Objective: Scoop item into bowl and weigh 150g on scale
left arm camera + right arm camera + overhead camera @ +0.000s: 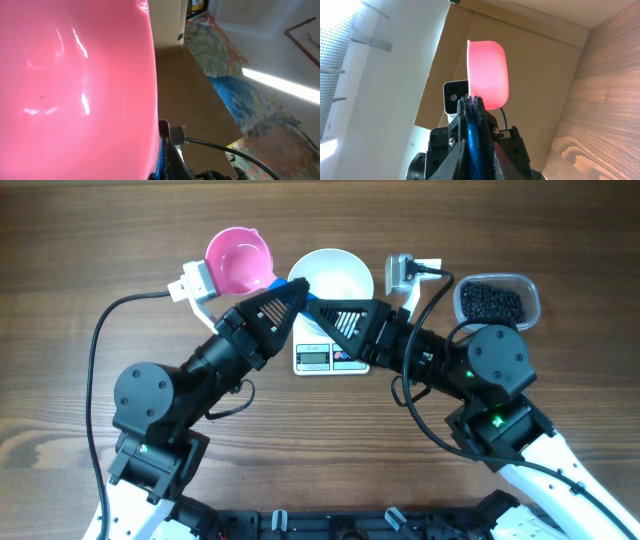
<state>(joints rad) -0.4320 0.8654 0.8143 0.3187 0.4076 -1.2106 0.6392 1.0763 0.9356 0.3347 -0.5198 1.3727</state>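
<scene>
Your left arm reaches up and to the right from its base. The left gripper (pixel 288 298) is clamped on the blue handle of the pink scoop (pixel 238 260), whose cup sits just left of the white bowl (pixel 335 275). Your right arm stretches leftward over the scale (pixel 330 358), and the right gripper (pixel 471 102) presses that same handle from both sides. The bowl stands on the scale. The black beans (pixel 492 302) lie in the clear tub (pixel 530 288), well to the right.
</scene>
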